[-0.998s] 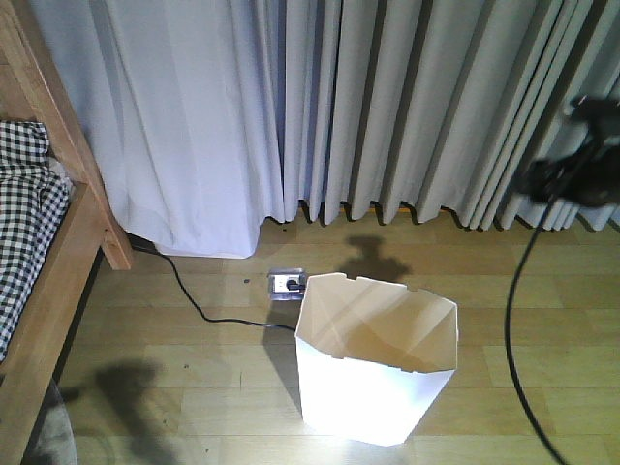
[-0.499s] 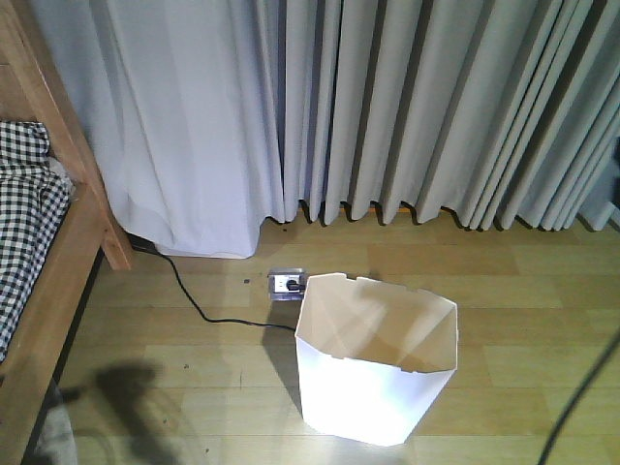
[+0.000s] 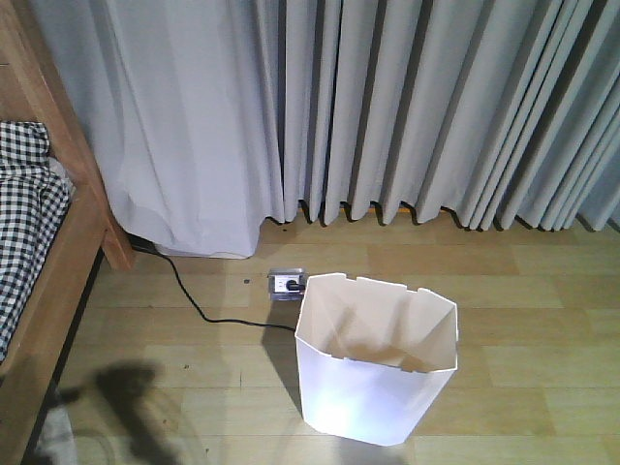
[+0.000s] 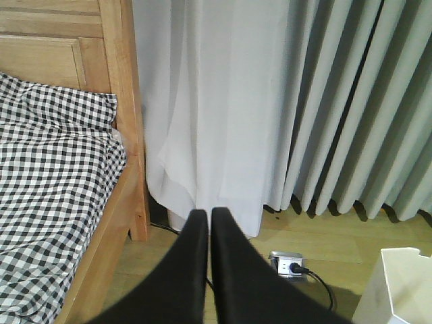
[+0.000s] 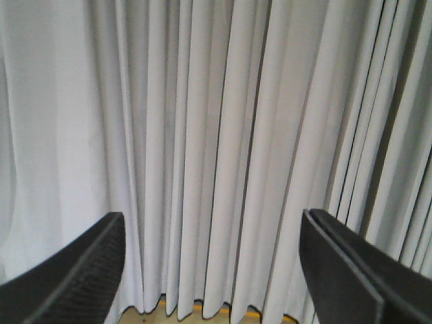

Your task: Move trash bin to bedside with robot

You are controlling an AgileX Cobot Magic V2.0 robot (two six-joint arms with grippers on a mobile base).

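Wooden floor (image 3: 542,291), grey curtains (image 3: 407,107), white trash bin (image 3: 376,363) stood apart from bed (image 4: 61,196), left claw (image 4: 202,214) pressed together, empty, right claw (image 5: 212,236) spread wide, empty

Trash bin (image 3: 376,373) on floor right of bed (image 3: 44,262), curtains (image 3: 387,107) behind
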